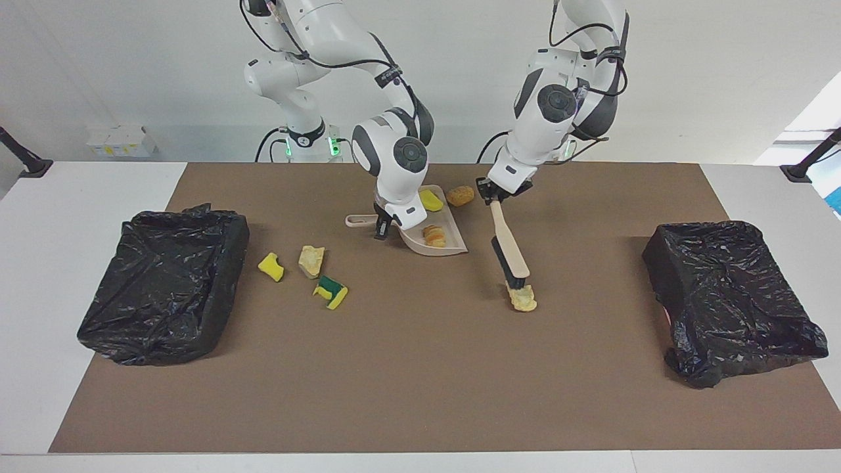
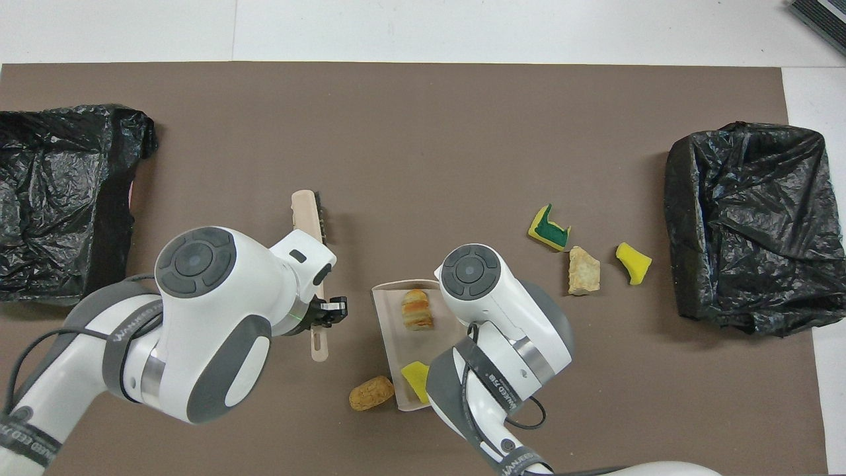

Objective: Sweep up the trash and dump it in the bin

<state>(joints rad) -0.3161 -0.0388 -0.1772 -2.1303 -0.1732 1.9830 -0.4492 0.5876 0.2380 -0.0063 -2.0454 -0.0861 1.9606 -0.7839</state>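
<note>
The brush [image 1: 509, 246] handle is clamped by the left gripper [image 1: 494, 194], bristles at a tan foam chunk [image 1: 523, 300]. The dustpan [image 1: 439, 238] handle sits in the opening right gripper [image 1: 381, 226]; more scraps are left around.

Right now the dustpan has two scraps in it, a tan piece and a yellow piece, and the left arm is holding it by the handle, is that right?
One thing is wrong: the right gripper is around the dustpan's handle, as the facing view shows. The left gripper holds the brush. The tan piece and yellow piece do lie in the pan.
</note>
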